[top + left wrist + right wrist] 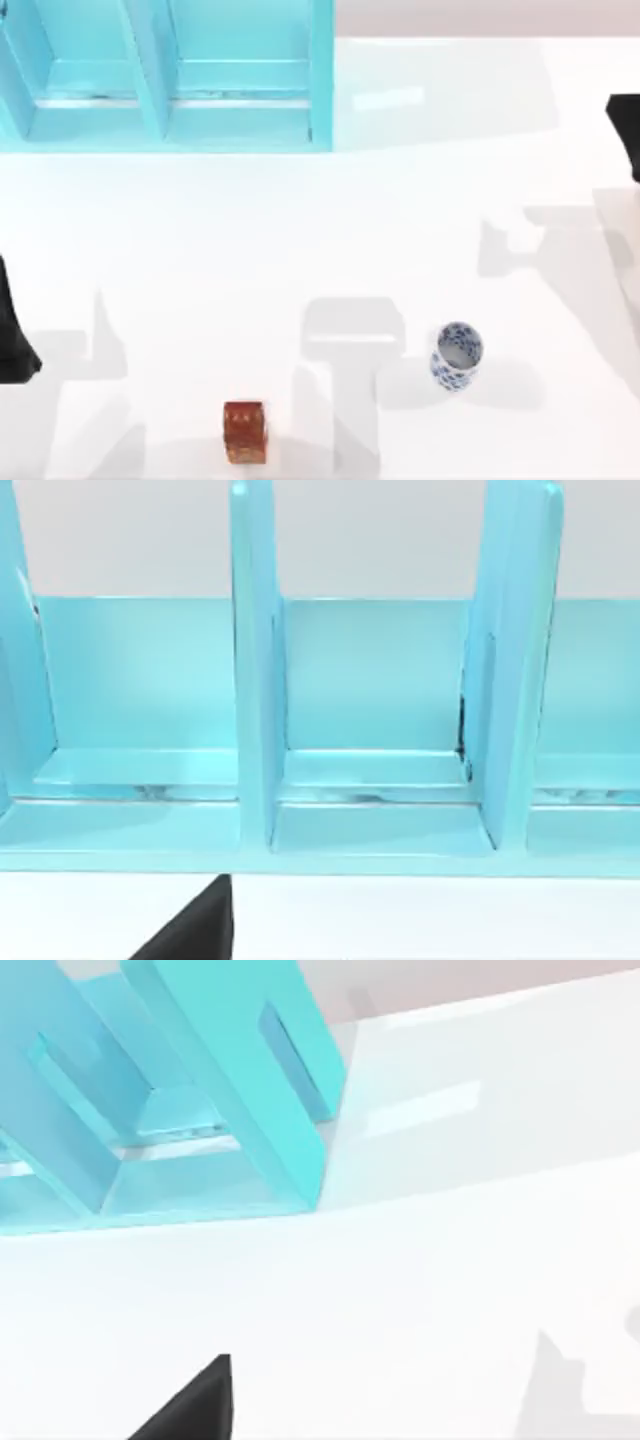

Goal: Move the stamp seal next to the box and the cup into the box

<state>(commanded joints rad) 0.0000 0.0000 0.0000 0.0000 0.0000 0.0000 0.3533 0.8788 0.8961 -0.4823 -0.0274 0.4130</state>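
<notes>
The stamp seal (244, 432), a reddish-brown mottled block, stands near the table's front edge, left of centre. Right of it the cup (457, 355), white with a blue pattern, stands upright and empty. The box (322, 80) is a light-blue open case with upright dividers at the back left; its compartments face the left wrist view (255, 730) and its corner shows in the right wrist view (250, 1090). My left arm (15, 330) is parked at the left edge and my right arm (625, 135) at the right edge, both far from the stamp seal and the cup.
The white table (400, 230) stretches between the box and the two objects. Soft grey shadows lie across its middle and right. Nothing else stands on it.
</notes>
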